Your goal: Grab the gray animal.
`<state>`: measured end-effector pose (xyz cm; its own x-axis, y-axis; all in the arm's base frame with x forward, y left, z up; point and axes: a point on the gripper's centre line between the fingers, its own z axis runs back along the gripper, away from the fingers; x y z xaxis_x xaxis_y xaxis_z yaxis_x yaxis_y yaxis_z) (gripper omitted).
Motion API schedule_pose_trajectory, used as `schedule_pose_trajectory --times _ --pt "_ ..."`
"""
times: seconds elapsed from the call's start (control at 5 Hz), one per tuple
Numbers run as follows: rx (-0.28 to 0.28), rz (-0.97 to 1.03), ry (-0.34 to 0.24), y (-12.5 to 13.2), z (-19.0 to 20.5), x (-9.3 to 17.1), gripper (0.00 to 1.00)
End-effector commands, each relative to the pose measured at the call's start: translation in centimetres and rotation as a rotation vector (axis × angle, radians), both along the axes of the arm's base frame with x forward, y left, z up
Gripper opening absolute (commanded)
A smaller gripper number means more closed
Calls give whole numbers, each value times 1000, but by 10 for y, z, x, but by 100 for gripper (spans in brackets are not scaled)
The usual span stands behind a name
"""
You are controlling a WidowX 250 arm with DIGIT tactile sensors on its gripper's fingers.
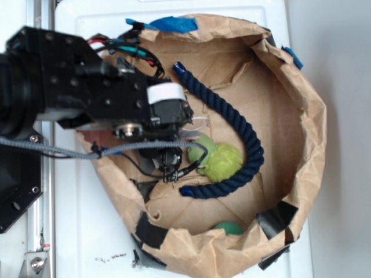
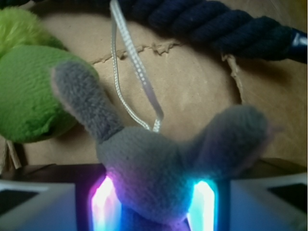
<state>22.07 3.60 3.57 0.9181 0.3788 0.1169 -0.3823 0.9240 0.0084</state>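
My wrist camera looks straight down between the pincer's (image 2: 153, 207) fingers (image 2: 103, 204), and there I see the gray animal (image 2: 149, 163) clamped between them. Its soft body fills the gap, lit blue and purple on both sides by the pads. Two floppy gray limbs or ears splay up and outward from the body, one to the left, one to the right. A thin silver ribbon loop (image 2: 132, 67) rises from the top of the toy across the brown paper floor (image 2: 192, 86).

The exterior view shows none of this grip. From there the black arm (image 1: 87, 87) and its cables cover the pincer (image 1: 188, 130), and I cannot pick out the gray toy with any certainty.

Beyond the pincer, the wrist view shows a green plush (image 2: 26, 91) just left of the gray toy, touching or nearly touching its left limb, and a navy rope (image 2: 211, 21) across the top.

Only the exterior view shows the whole setting: a round brown paper basket (image 1: 310, 133) patched with black and blue tape, the rope (image 1: 243, 130) curving around the green plush (image 1: 223, 162), and a small dark green object (image 1: 229, 227) by the near wall.
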Motion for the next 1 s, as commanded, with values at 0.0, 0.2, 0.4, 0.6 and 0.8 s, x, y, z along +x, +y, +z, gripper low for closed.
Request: schedule_pose_trajectory --times 0.0,0.2,0.4,0.6,0.8 --pt "-50 12 -69 -8 92 26 0" --pt "-30 -25 -71 -11 126 22 0" --pt "90 -99 -142 -9 152 16 0" --pt "60 -108 -143 -3 158 15 0" --pt "70 -105 -142 -3 153 18 0"
